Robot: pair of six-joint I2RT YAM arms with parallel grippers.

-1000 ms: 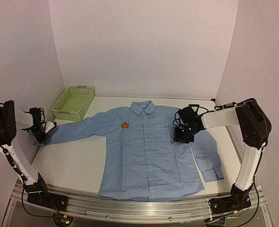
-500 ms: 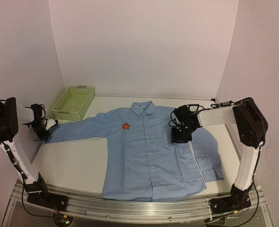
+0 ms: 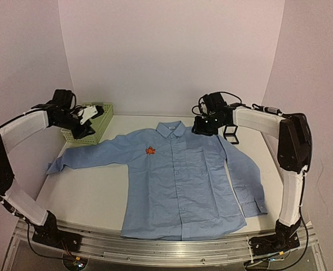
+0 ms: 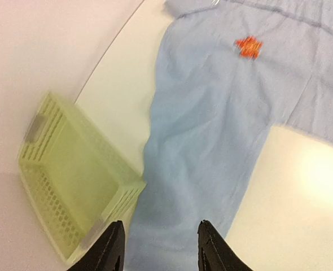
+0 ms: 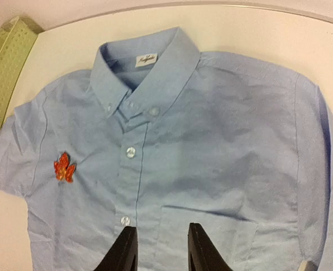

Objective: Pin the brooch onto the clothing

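While the tiny orange-red flower-shaped brooch (image 3: 150, 150) is lying on the light blue cloth button-up shirt (image 3: 178, 186), the left claw (image 3: 90, 114) and right claw (image 3: 205, 125) are hovering to either side.

Left wrist: spread fingers (image 4: 113, 248) are holding nothing, with the brooch (image 4: 248, 47) far ahead, rightward.

Right wrist: spread fingers (image 5: 127, 248) are holding nothing, with the brooch (image 5: 64, 167) ahead, leftward.

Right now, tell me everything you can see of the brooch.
The brooch is a tiny orange-red ornament with jagged, leaf-like or flower-like edges and darker red tones inside. It lies flat on the chest of the light blue shirt, below the collar and on the left arm's side of the button placket. Only the shirt fabric touches it. Its material and pin are too small to make out, so I cannot tell whether it is fastened.
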